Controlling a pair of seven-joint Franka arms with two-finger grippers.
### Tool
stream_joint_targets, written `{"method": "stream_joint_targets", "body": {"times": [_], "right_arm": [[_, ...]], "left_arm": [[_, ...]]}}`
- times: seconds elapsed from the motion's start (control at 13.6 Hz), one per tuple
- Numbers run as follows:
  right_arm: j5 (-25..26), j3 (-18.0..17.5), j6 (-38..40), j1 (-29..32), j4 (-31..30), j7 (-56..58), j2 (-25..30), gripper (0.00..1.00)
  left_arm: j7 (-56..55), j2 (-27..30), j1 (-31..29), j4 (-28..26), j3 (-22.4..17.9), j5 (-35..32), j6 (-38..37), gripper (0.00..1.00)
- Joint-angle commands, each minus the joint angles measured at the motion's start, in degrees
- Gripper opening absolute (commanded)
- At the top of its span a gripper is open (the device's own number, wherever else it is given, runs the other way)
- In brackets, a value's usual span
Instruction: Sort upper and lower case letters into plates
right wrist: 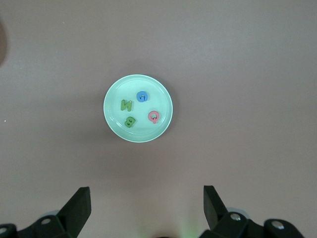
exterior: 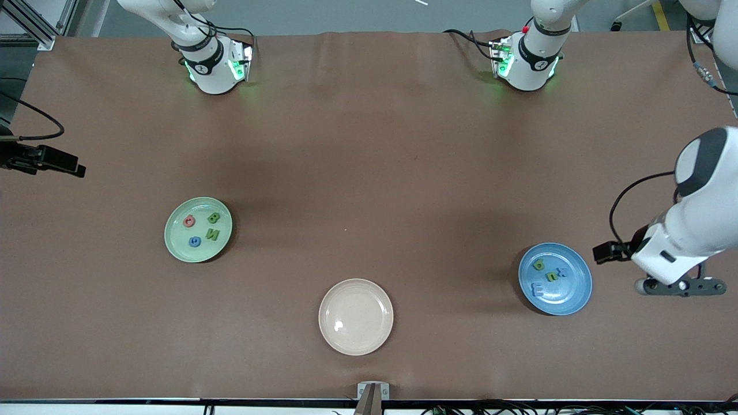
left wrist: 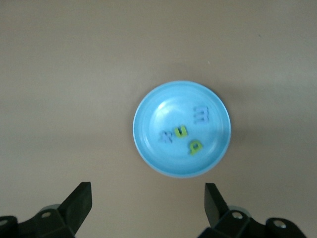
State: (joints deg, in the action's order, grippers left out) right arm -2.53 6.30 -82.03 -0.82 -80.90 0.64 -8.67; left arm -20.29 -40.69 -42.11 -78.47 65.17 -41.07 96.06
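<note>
We hold our left gripper [left wrist: 147, 201] up beside the blue plate [exterior: 576, 300] at the left arm's end of the table, fingers [left wrist: 79, 201] spread wide with nothing between them, because all eight letters seem already sorted and nothing is left to lift. Ahead of those fingers the left wrist view shows four letters [left wrist: 185, 130], two green and two blue, lying in the blue plate. The right wrist view shows our right gripper [right wrist: 146, 203], equally wide and empty, waiting with the mint plate [right wrist: 115, 89] and its four letters [right wrist: 138, 110] ahead of its fingers, while only the front view shows the bare cream plate [exterior: 356, 316].
</note>
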Motion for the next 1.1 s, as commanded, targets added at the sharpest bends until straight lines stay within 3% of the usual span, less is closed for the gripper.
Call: {"method": "stream_joint_targets", "body": {"times": [0.0,0.37,0.66,0.74,0.81,1.03], "right_arm": [[0.8,-1.3,-0.9,0.7,-3.0,0.2,2.9,1.0],[0.8,-1.4,-5.0,0.3,-10.6,0.2,8.1,1.0],[0.7,-1.3,-5.1,0.1,-10.7,0.1,8.6,1.0],[0.8,-1.3,-5.0,0.1,-10.8,0.2,8.8,1.0],[0.7,-1.4,-4.8,0.1,-10.8,0.2,8.9,1.0],[0.7,-1.3,-4.4,0.1,-10.9,0.2,9.8,1.0]], "left_arm": [[0.5,3.5,-1.2,-0.4,4.0,0.5,-5.6,1.0],[0.5,6.1,-1.0,-0.4,4.3,0.7,-6.4,1.0],[0.6,7.8,-0.4,-0.4,5.1,1.0,-6.5,1.0],[0.6,9.6,2.2,-0.4,4.0,1.6,-6.7,1.0],[0.7,11.7,5.0,-0.4,0.8,2.7,-7.5,1.0],[4.7,19.1,13.6,-0.4,-15.2,15.4,-6.9,1.0]]}}
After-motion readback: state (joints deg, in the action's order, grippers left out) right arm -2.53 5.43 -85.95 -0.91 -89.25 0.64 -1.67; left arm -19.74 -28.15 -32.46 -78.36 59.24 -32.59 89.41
